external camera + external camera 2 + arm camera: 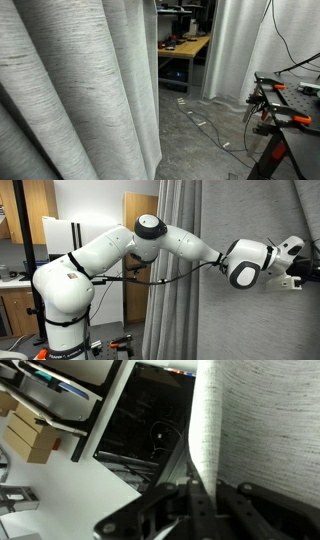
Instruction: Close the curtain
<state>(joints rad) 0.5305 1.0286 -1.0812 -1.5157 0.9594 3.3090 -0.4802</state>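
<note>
The room has a grey floor (pixel 205 125), and a wooden desk (pixel 185 47) stands far back through a gap in the fabric, with plainer white drapes (pixel 240 45) past it. A black workbench (pixel 300 105) carrying orange-handled clamps (pixel 288 119) stands off to one side. Wooden cabinets (pixel 30 210) line the wall behind my base.

The curtain (pixel 70 90) is a light-grey sheet of streaky weave in deep vertical folds that fills the near part of an exterior view. In an exterior view my arm (pixel 150 245) stretches across the front of the curtain (pixel 200 310), and my gripper (pixel 300 268) is right up against the cloth at its far end.

In the wrist view the curtain (pixel 260 420) hangs above my gripper (pixel 203 488) and to its right. Its free edge narrows straight down into my jaws, which look pressed together on that edge. Left of my jaws is a dark board, and further left some cardboard boxes (pixel 25 432) sit stacked against a white surface.
</note>
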